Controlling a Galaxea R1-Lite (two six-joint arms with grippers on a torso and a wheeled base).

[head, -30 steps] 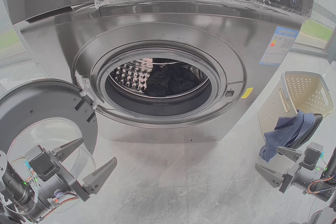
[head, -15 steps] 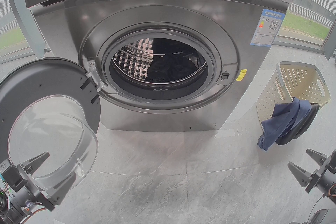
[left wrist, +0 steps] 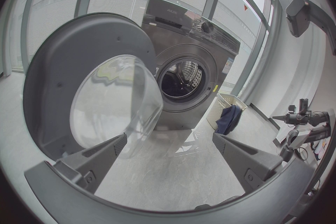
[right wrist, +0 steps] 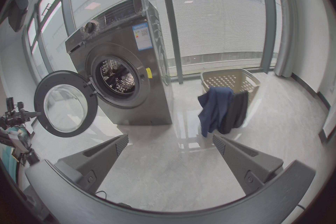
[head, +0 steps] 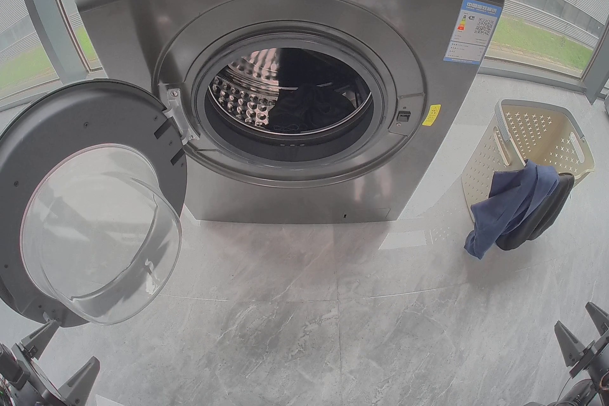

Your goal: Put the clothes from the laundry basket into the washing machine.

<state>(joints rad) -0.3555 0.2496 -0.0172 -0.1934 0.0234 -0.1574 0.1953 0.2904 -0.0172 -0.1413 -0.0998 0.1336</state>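
Your clothes are split between two places. A blue garment (head: 507, 204) and a black garment (head: 539, 214) hang over the front rim of the laundry basket (head: 539, 115), which stands on the floor (head: 317, 312) just to the right of the washing machine (head: 304, 1). A dark garment (head: 311, 106) already lies inside the drum. The door (head: 82, 122) stands swung wide to the left.

Over the last second the whole head view has drawn back from the machine. That is the camera moving, not the things: the garments hang on the basket as before. Both arms have sunk to the lower corners of the view. The right gripper (head: 574, 315), which was near the blue garment a second ago, is now well apart from it. Its fingers are spread and hold nothing. The left gripper (head: 73, 342), below the door, is likewise spread and empty.

You appear to be between loads, with two garments left to move. The right arm will likely have to close in on the basket again.
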